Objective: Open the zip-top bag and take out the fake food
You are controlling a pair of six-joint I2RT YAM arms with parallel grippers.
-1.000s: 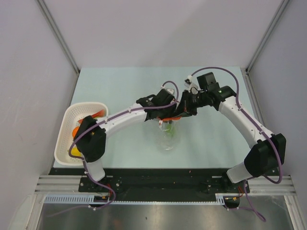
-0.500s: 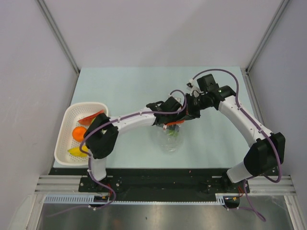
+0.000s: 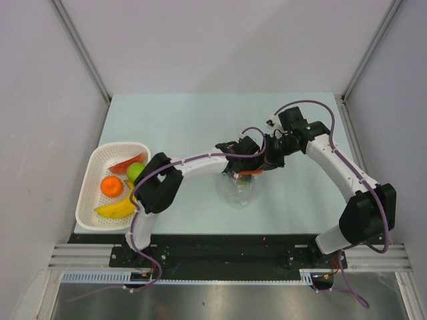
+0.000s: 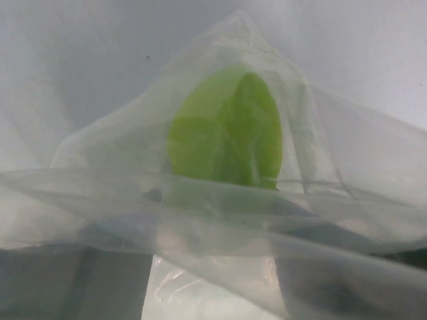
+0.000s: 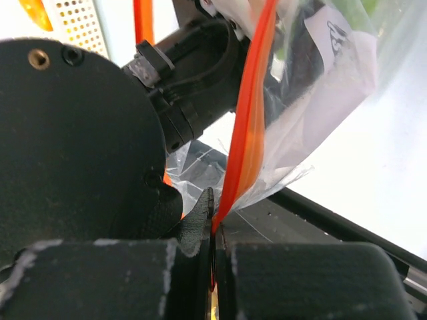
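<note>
The clear zip-top bag (image 3: 239,192) hangs at mid-table, its red zip strip (image 5: 250,113) at the mouth. My right gripper (image 3: 267,159) is shut on that strip and holds the mouth edge up; in the right wrist view the strip runs down between its closed fingers (image 5: 213,240). My left gripper (image 3: 248,163) is at the bag mouth, close beside the right one. In the left wrist view, plastic (image 4: 333,133) drapes over its spread dark fingers (image 4: 107,280), and a flat green piece of fake food (image 4: 227,127) lies inside the bag just ahead.
A white perforated basket (image 3: 90,200) stands at the table's left edge. It holds an orange round piece (image 3: 111,186), a green fruit (image 3: 136,171), a yellow banana (image 3: 115,211) and a red piece (image 3: 123,165). Grey walls enclose the table.
My left arm has stretched to the right, lowering its gripper at the bag mouth and uncovering the basket. My right gripper has shifted slightly right, still holding the strip.
</note>
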